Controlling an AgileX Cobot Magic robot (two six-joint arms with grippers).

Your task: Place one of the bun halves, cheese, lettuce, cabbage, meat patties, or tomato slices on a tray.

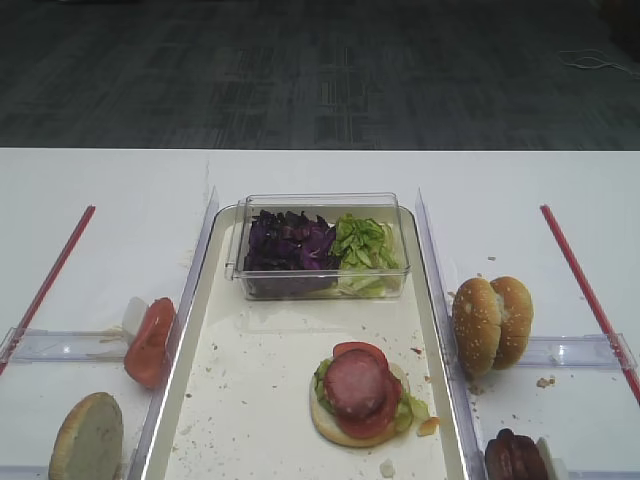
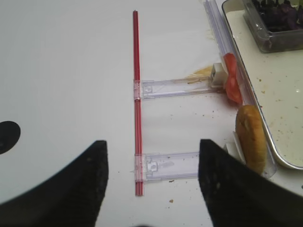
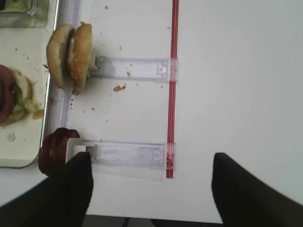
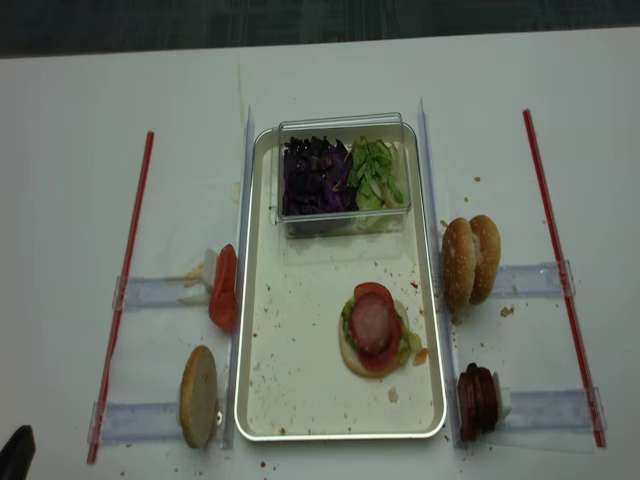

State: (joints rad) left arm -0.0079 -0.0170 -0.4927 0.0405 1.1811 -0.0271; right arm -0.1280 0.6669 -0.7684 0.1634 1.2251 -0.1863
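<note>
The white tray (image 1: 215,400) holds a bun half stacked with lettuce, a tomato slice and a meat patty (image 1: 357,388). At its back, a clear box holds purple cabbage (image 1: 290,245) and green lettuce (image 1: 365,245). Right of the tray stand two bun halves (image 3: 70,54) and dark meat patties (image 3: 54,151). On the left stand tomato slices (image 2: 231,82) and one bun half (image 2: 251,137). My right gripper (image 3: 151,189) hangs open and empty over bare table, its left finger close to the patties. My left gripper (image 2: 151,182) is open and empty, left of the bun half. Cheese is out of view.
Red strips (image 1: 585,290) (image 2: 136,94) run along both outer sides, with clear plastic holders (image 3: 130,153) (image 2: 165,165) reaching from them toward the tray. Crumbs (image 3: 119,88) dot the table. The near table edge lies just below the right gripper.
</note>
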